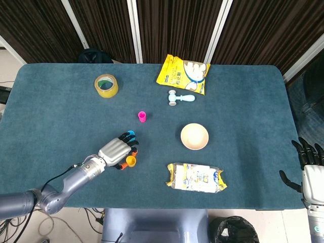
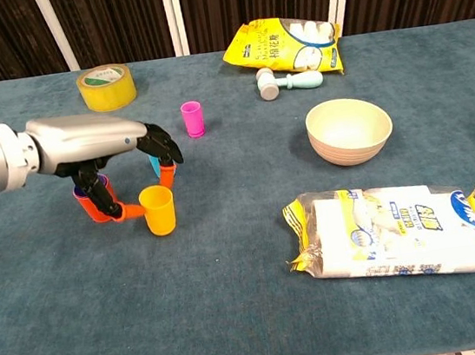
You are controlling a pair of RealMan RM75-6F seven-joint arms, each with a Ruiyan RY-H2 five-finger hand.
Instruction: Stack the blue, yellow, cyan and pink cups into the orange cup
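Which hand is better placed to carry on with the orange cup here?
Left. The left hand is already over the orange cup, fingers touching its sides. The right hand sits at the table's far right edge, away from every cup.

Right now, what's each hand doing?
Left hand: pinching the orange cup between fingertips.
Right hand: open, holding nothing, at the table's edge.

A lab or test room is suggested: a table covered in blue felt is set before dark slatted wall panels, cables are seen trailing on the floor beneath, and unrelated props are laid out.
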